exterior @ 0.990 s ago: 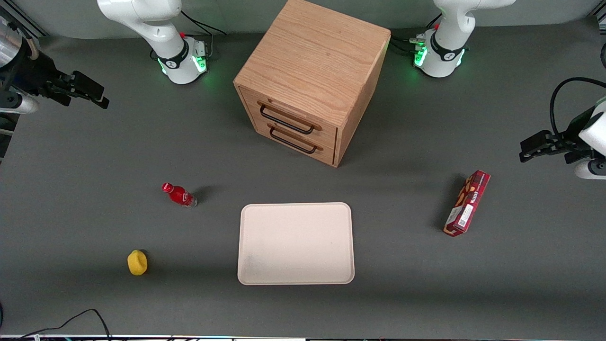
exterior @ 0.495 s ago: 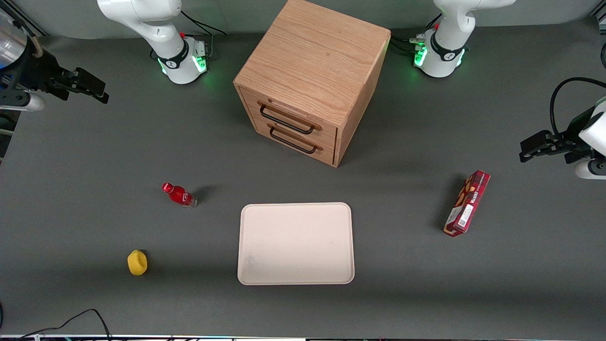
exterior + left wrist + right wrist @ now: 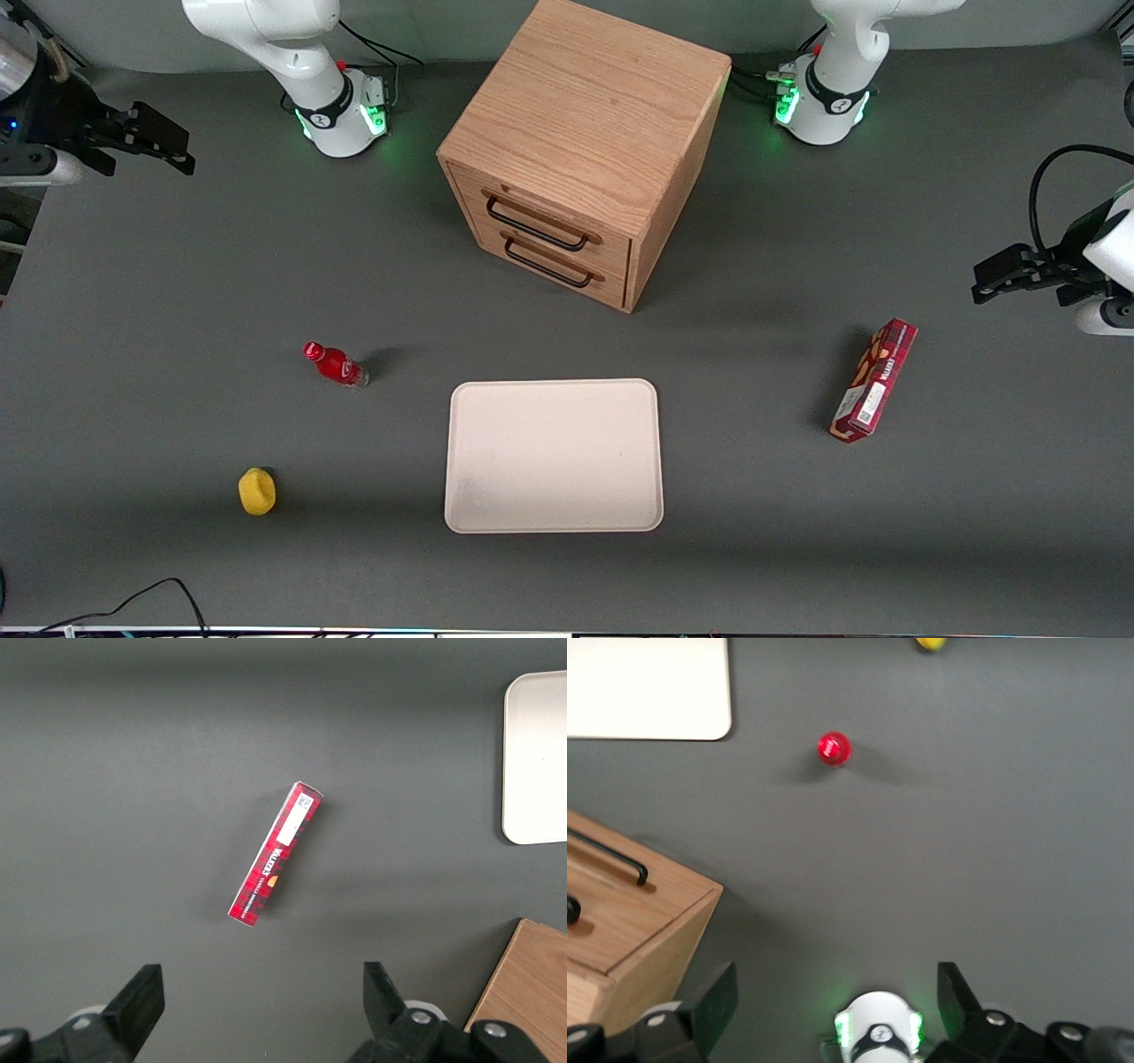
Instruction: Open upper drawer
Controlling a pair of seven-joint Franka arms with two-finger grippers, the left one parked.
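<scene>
The wooden cabinet (image 3: 585,115) stands at the table's back middle, turned at an angle. Its upper drawer (image 3: 611,250) is shut, with a black wire handle (image 3: 537,229); the lower drawer's handle (image 3: 549,266) sits just beneath. My right gripper (image 3: 188,151) hangs open and empty in the air toward the working arm's end of the table, well apart from the cabinet. In the right wrist view the gripper (image 3: 835,1005) shows both fingers spread wide above the arm's base, with a corner of the cabinet (image 3: 629,921) in sight.
A cream tray (image 3: 554,390) lies nearer the front camera than the cabinet. A red bottle (image 3: 335,364) and a yellow object (image 3: 257,492) sit toward the working arm's end. A red box (image 3: 873,379) lies toward the parked arm's end.
My right gripper has moved a little farther from the front camera, staying open. The drawers and table objects have not moved.
</scene>
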